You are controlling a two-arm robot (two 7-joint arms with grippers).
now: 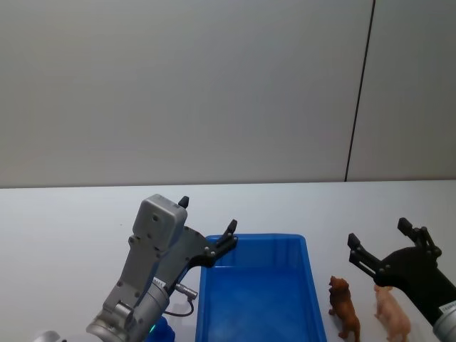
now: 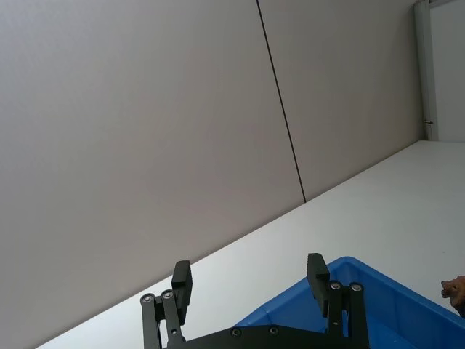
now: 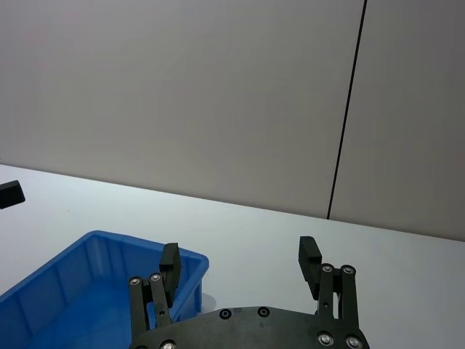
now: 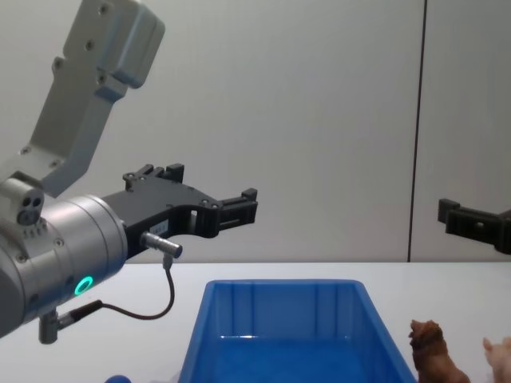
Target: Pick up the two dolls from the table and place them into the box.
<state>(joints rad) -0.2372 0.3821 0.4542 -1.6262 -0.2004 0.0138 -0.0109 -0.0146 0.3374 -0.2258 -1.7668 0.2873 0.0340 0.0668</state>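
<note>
pink doll [image 4: 500,359]: cut by lower-right edge, chest view | brown doll [image 4: 435,355]: legs below bottom edge | box [image 1: 271,251]: near end cut off, head view

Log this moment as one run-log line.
left gripper: open, raised beside box | right gripper: open, raised near brown doll and pink doll | both standing on table, right of box | placed: none

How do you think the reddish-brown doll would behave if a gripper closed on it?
The reddish-brown doll looks like moulded plastic, so probably stiff and light. It stands on narrow legs, so a nudge might tip it. The pink doll close beside it could get knocked.
</note>
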